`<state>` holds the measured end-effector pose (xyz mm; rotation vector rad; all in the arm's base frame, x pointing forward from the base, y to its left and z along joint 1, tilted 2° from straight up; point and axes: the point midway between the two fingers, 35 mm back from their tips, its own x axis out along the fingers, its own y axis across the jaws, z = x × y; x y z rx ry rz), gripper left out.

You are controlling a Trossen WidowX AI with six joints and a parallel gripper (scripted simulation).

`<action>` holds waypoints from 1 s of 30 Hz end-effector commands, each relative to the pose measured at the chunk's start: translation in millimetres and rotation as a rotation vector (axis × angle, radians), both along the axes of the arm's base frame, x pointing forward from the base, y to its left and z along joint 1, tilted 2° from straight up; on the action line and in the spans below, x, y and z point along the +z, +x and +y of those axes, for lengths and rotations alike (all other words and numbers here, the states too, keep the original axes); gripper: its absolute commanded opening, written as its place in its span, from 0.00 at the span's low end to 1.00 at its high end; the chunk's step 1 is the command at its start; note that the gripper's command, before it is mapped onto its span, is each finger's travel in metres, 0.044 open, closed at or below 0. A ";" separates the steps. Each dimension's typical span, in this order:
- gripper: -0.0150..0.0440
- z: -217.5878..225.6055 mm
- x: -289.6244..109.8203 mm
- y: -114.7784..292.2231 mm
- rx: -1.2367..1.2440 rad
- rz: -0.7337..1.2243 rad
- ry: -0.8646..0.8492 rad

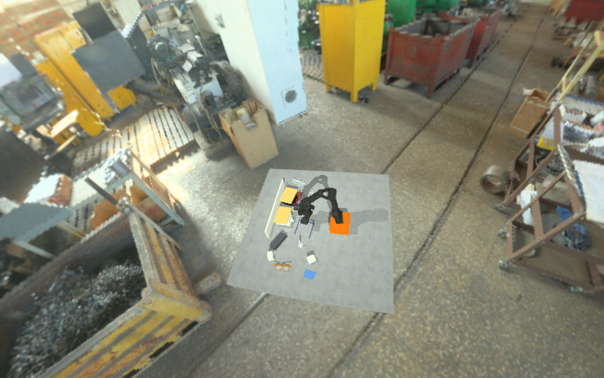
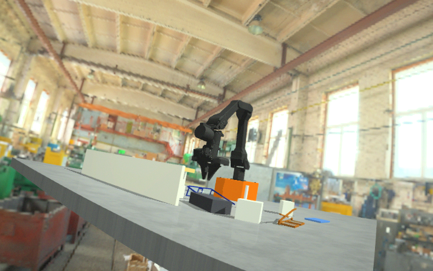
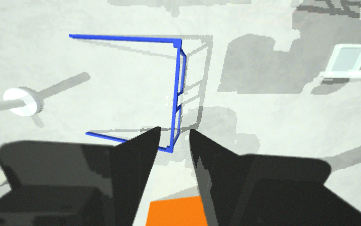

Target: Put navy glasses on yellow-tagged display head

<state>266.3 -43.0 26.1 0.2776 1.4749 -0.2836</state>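
— Is the hand (image 3: 175, 133) gripping anything?

— No. Its two dark fingers stand partly apart with nothing between them, raised above the grey bench (image 2: 178, 236).

— And the navy glasses (image 3: 178, 89)?

— Lying on the bench just below the fingertips, front frame on edge, both temples stretching left in the wrist view. In the exterior view they sit behind a dark box (image 2: 209, 203), in front of the orange base (image 2: 223, 188).

— The heads?

— Two yellow-topped blocks (image 1: 288, 195) stand beside a long white wall (image 1: 273, 209), left of the arm; I cannot make out the tags.
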 end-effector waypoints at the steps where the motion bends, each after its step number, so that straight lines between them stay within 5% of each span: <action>1: 0.59 0.0 -2.1 -1.2 -0.002 0.007 0.001; 9: 0.59 5.2 1.1 -1.3 0.008 0.014 0.007; 12: 0.49 5.2 1.1 -1.3 0.008 0.014 0.007; 30: 0.49 4.9 -16.1 1.2 0.008 0.014 0.007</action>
